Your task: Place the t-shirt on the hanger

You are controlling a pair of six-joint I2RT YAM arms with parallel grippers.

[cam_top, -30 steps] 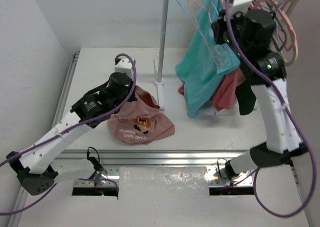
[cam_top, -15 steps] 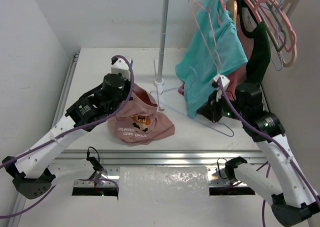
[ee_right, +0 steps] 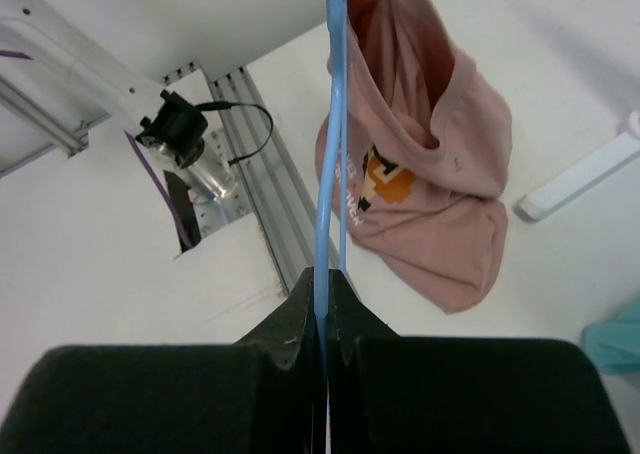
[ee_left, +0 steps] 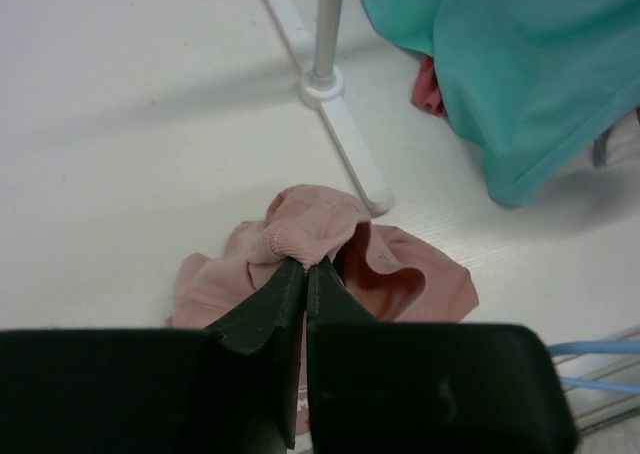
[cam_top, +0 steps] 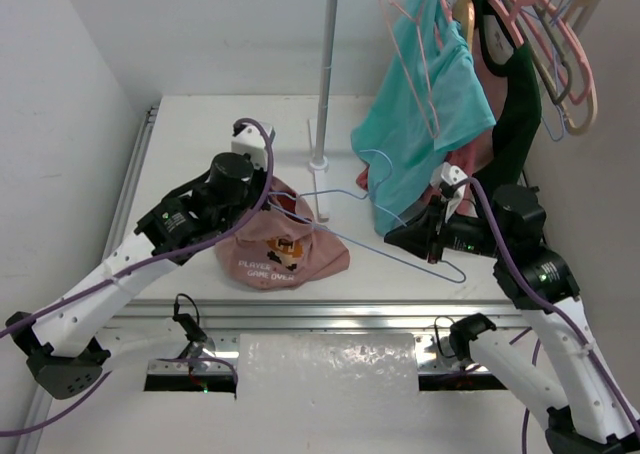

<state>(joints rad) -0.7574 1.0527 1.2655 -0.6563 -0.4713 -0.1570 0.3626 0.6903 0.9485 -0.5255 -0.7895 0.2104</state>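
The t-shirt (cam_top: 285, 249) sits bunched on the table (cam_top: 200, 124), close to the near edge and just left of the foot of the rack pole (cam_top: 325, 74). Its printed chest faces the arms. The left gripper (ee_left: 305, 266) is pinched tight on the ribbed collar and holds it raised above the rest of the cloth, probably so that the neck hole gapes towards the right. The right gripper (ee_right: 322, 279) is clamped narrow on the wire of the hanger (ee_right: 329, 124) and holds it well above the table. The wire reaches left towards the shirt, and from the right wrist it lines up with the open neck. This looks like the approach to threading one hanger arm through the collar. The teal shirt (cam_top: 420, 124) hangs on the rack behind, clear of both arms.
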